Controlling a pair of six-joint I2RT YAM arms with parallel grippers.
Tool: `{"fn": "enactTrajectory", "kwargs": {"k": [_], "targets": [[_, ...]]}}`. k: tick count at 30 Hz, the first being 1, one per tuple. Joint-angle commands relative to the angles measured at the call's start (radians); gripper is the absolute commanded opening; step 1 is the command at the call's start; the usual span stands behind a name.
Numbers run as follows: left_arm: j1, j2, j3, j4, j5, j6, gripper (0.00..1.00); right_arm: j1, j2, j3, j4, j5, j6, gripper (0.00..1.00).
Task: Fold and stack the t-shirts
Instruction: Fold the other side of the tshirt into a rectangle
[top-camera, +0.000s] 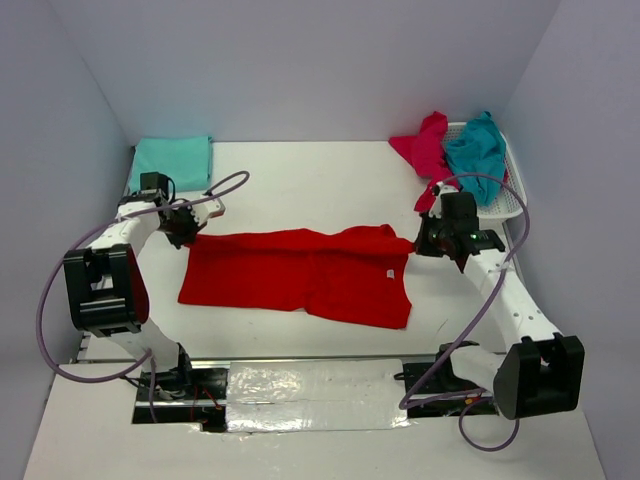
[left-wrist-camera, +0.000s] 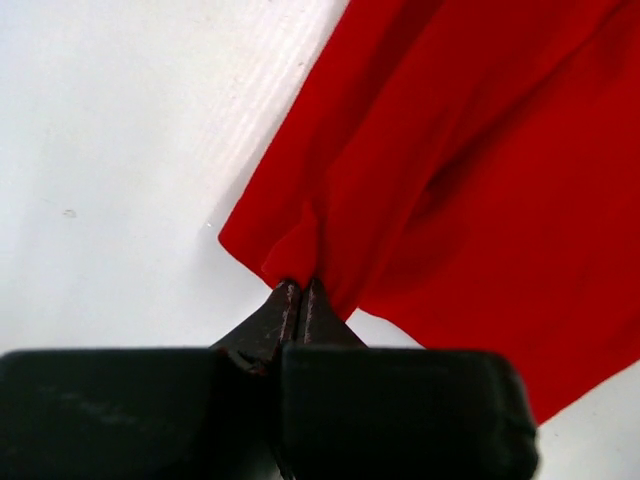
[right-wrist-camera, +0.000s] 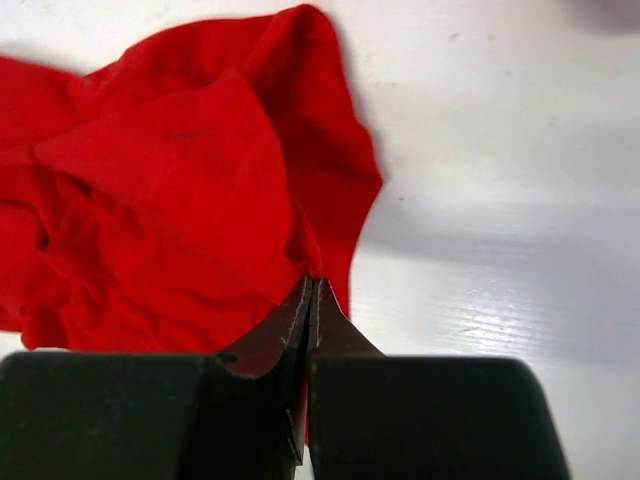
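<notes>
A bright red t-shirt lies spread across the middle of the table, folded lengthwise. My left gripper is shut on its far left corner; in the left wrist view the cloth bunches right at the closed fingertips. My right gripper is shut on the shirt's far right edge, where red fabric gathers at the tips. A folded teal t-shirt rests at the back left. A magenta t-shirt and a teal one lie crumpled at the back right.
A white mesh basket stands at the back right under the crumpled shirts. Purple cables loop from both arms. A strip of shiny foil tape runs along the near edge between the arm bases. Walls close in on three sides.
</notes>
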Motion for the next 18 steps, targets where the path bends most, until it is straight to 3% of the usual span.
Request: {"fn": "enactTrajectory", "kwargs": {"k": [1, 8, 12, 16, 18], "targets": [[0.006, -0.03, 0.028, 0.039, -0.001, 0.039, 0.0, -0.034, -0.027, -0.011, -0.01, 0.02, 0.026, 0.0], [-0.003, -0.049, 0.01, 0.109, 0.035, 0.033, 0.0, -0.035, -0.02, -0.059, -0.004, -0.026, 0.033, 0.0], [-0.016, -0.007, 0.093, 0.223, 0.041, -0.115, 0.0, -0.035, 0.014, -0.022, 0.016, -0.037, 0.036, 0.0], [-0.027, 0.155, 0.339, 0.244, 0.054, -0.257, 0.0, -0.036, 0.158, 0.175, 0.027, -0.017, 0.01, 0.0], [-0.027, 0.198, 0.392, 0.232, 0.067, -0.297, 0.0, -0.039, 0.275, 0.321, 0.042, 0.006, -0.003, 0.0]]}}
